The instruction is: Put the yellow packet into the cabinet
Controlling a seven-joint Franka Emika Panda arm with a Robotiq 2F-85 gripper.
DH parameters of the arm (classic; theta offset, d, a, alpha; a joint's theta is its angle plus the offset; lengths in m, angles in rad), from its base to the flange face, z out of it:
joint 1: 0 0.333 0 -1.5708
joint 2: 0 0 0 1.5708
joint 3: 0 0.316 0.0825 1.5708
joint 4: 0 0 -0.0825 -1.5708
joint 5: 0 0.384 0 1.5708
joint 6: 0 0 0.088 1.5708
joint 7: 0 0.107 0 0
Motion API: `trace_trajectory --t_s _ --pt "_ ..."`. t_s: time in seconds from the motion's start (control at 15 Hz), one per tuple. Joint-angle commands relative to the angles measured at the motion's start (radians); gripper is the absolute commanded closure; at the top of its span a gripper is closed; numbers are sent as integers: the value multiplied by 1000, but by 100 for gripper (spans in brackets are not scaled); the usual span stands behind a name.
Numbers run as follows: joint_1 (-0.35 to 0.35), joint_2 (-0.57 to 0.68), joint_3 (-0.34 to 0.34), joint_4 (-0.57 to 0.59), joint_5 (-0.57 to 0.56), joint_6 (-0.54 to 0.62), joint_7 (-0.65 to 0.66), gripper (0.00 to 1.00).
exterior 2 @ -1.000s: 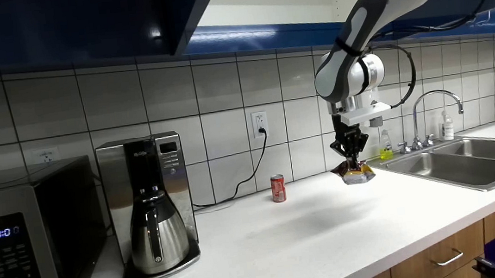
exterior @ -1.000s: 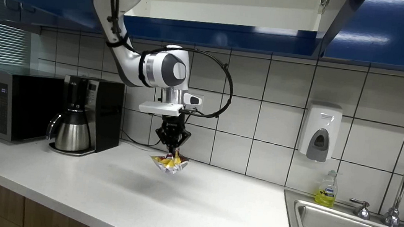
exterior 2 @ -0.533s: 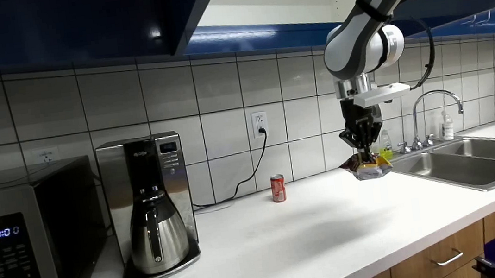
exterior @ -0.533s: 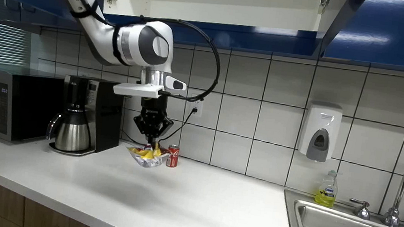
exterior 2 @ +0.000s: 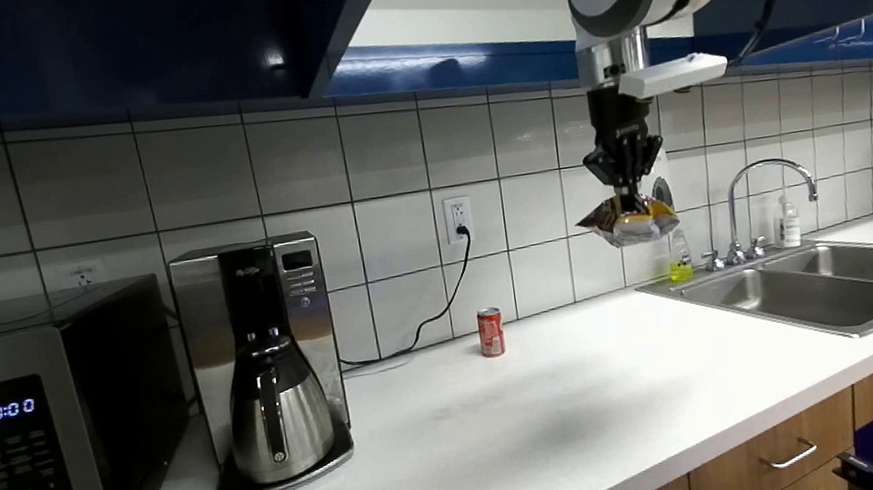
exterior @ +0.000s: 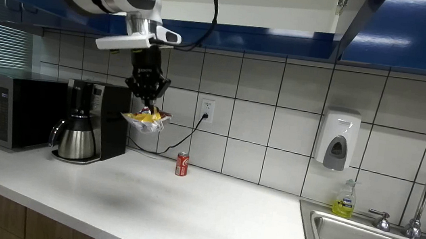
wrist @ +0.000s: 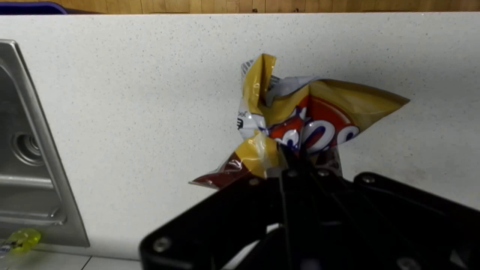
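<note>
Crinkled yellow packet [exterior 2: 636, 230] is pinched in claw [exterior 2: 627, 196], suspended over surface [exterior 2: 458, 431]. Open blue cabinet [exterior: 246, 10] is located higher than claw, red soda can [exterior: 182, 164] lower.

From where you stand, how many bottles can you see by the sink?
2: in an exterior view, a yellow bottle stands left of the tap and a whitish bottle right of it. Others could be hidden from view.
</note>
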Motion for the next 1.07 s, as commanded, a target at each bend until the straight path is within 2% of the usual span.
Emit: trace_trajectory --t_s 0.0,0.33,1.0 --pt "13 -81 44 84 -5 -103 9 100" --pt "18 -97 79 252 -15 -131 19 100" --pt "5 20 117 615 -30 -132 40 100"
